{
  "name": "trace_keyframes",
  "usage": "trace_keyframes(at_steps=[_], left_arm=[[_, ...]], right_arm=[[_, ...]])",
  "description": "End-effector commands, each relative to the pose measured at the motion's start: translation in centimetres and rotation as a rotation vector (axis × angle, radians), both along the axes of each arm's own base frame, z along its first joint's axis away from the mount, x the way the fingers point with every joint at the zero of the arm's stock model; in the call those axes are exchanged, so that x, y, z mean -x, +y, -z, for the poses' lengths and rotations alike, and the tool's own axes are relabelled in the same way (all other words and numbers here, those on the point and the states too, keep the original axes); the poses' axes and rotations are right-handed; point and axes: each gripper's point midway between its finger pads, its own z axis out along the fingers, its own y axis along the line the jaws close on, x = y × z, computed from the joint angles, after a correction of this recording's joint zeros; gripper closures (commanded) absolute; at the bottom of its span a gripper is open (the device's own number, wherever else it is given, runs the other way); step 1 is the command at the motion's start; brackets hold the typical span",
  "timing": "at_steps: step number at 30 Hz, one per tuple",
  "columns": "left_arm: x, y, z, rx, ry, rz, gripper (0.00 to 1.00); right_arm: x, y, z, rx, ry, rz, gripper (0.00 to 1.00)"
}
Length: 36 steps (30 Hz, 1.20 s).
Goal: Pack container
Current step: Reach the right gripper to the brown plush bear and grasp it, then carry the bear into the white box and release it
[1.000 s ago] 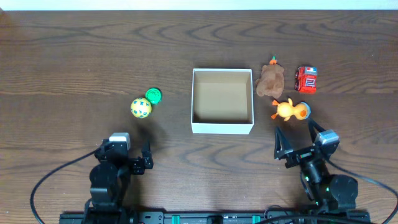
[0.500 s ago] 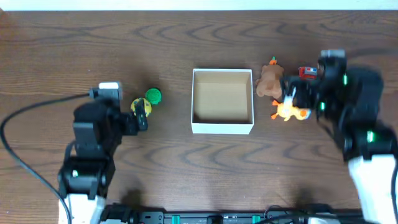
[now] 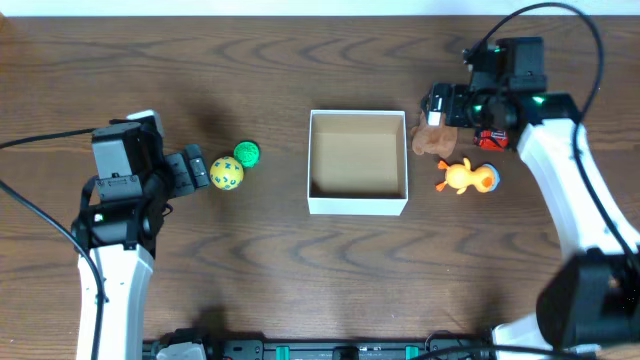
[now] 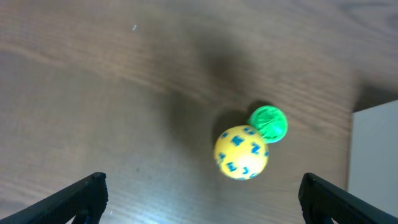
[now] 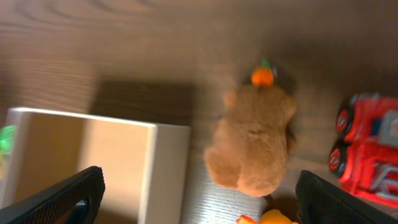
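I see the left claw (image 4: pixel 200 198) spread wide beside the yellow ball (image 4: pixel 241 152), right claw (image 5: pixel 198 194) spread wide above the bear (image 5: pixel 252 140)

My left gripper (image 3: pixel 198 172) has come up from the near edge of the table (image 3: pixel 300 60) and out to the left. It now sits just left of the ball (image 3: pixel 227 174), jaws spread wide and aimed at it. My right gripper (image 3: pixel 437 112) has swung from the near right corner, past the duck (image 3: pixel 465 177), to the far side. It now hangs over the bear (image 3: pixel 436 142), jaws spread. The car (image 3: pixel 492 138) is now partly hidden under it. The duck, partly covered half a second ago, is in plain view again.
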Motion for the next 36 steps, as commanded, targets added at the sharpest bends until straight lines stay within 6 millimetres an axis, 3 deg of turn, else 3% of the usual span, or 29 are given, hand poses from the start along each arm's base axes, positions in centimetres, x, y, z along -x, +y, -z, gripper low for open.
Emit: trace_keyframes(at_steps=[1, 9, 11, 16, 18, 19, 22, 25, 29, 31, 33, 36], left_arm=[[-0.3, 0.4, 0.3, 0.026, 0.018, -0.017, 0.02], [-0.3, 0.4, 2.5, 0.038, 0.1, -0.018, 0.02], [-0.3, 0.4, 2.9, 0.04, 0.115, -0.018, 0.02], [-0.4, 0.4, 3.7, 0.043, 0.138, -0.019, 0.02], [-0.4, 0.4, 3.8, 0.044, 0.144, -0.019, 0.02], [-0.4, 0.4, 3.9, 0.044, 0.146, -0.019, 0.02], [-0.4, 0.4, 4.0, 0.045, 0.149, -0.019, 0.02], [-0.4, 0.4, 4.0, 0.045, 0.149, -0.019, 0.02], [-0.4, 0.4, 4.0, 0.045, 0.149, -0.019, 0.02], [-0.4, 0.4, 4.0, 0.045, 0.149, -0.019, 0.02], [-0.4, 0.4, 4.0, 0.045, 0.149, -0.019, 0.02], [-0.4, 0.4, 4.0, 0.045, 0.149, -0.019, 0.02]], right_arm=[[-0.7, -0.6, 3.1, 0.024, 0.078, 0.086, 0.01], [-1.1, -1.5, 9.3, 0.08, 0.196, 0.122, 0.01], [-1.2, -1.5, 10.5, 0.082, 0.213, 0.121, 0.07], [-1.7, -1.3, 11.2, 0.083, 0.209, 0.116, 0.48], [-2.0, -1.3, 10.9, 0.085, 0.195, 0.118, 0.74], [-2.1, -1.3, 10.6, 0.084, 0.189, 0.118, 0.81], [-2.1, -1.2, 8.6, 0.087, 0.178, 0.116, 0.89], [-2.2, -0.4, 4.6, 0.088, 0.134, 0.102, 0.94], [-1.8, 2.6, -3.1, 0.068, -0.001, 0.042, 0.96], [-0.8, 5.8, -7.4, 0.044, -0.108, -0.026, 0.98], [0.1, 8.4, -9.4, 0.026, -0.166, -0.082, 0.97], [1.4, 11.8, -9.3, -0.001, -0.151, -0.067, 0.99]])
